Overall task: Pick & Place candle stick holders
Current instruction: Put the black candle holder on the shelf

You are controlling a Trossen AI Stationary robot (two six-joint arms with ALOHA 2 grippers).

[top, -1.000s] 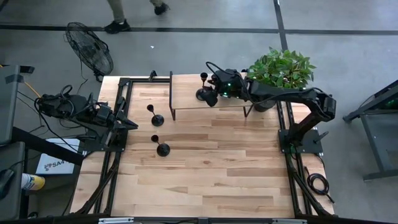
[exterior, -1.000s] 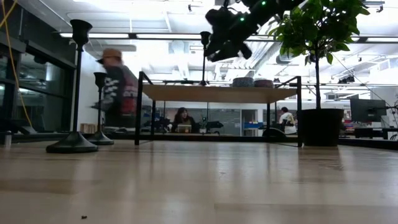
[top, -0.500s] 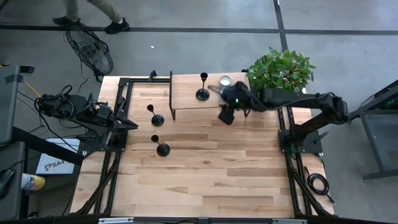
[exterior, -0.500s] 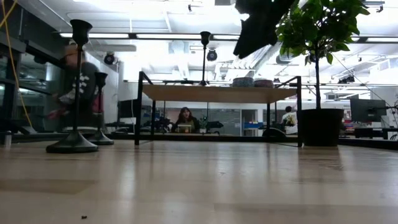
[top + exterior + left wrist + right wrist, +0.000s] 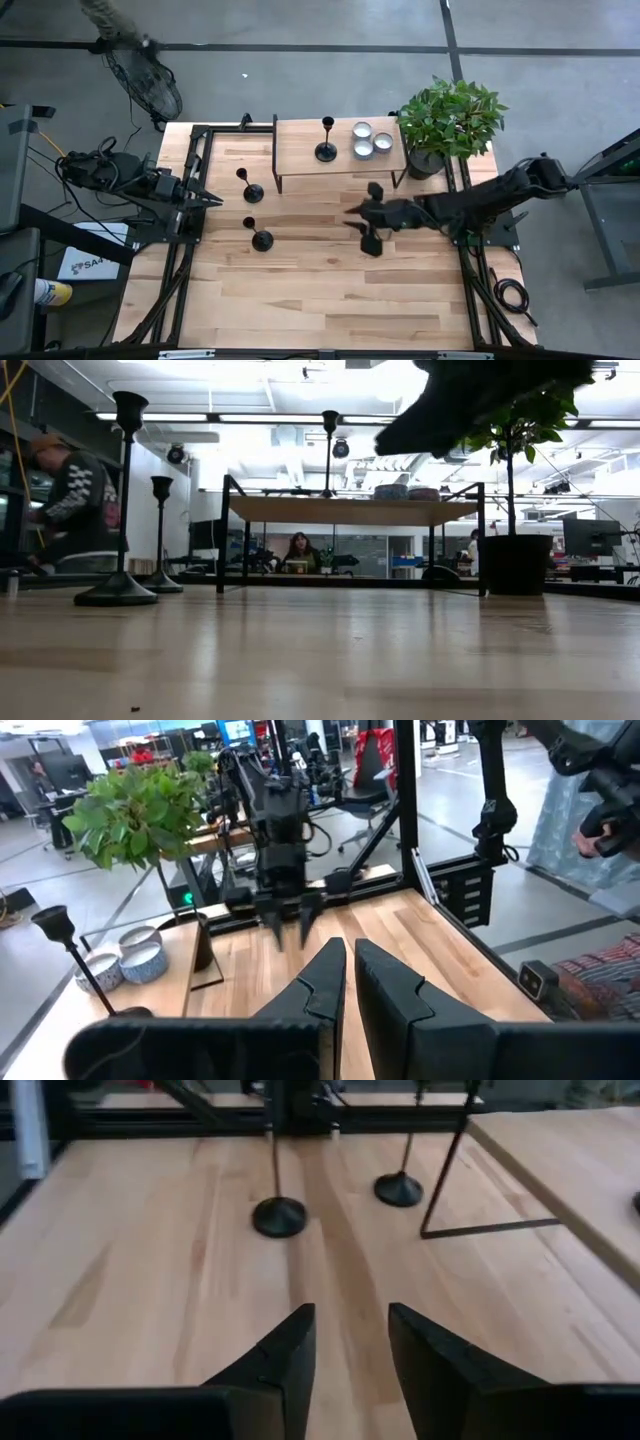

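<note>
Progress: one black thin-stemmed candlestick holder [image 5: 326, 151] placed on raised wooden shelf [image 5: 300, 160]; two holders [image 5: 252, 190] [image 5: 261, 238] left on tabletop beside shelf. Right gripper [image 5: 366, 228] empty, fingers parted, below shelf. Left gripper [image 5: 212, 200] closed, parked far side.

One candle stick holder [image 5: 326, 149] stands on the raised shelf [image 5: 300, 150]. Two more [image 5: 251, 188] [image 5: 260, 236] stand on the table [image 5: 330, 280], left of my right gripper [image 5: 362, 224].

You have grey concrete floor [image 5: 300, 70] around the wooden table [image 5: 320, 290], a floor fan [image 5: 145, 85] at its far left corner, a potted plant [image 5: 452, 118] far right, ceiling strip lights [image 5: 265, 418] overhead.
</note>
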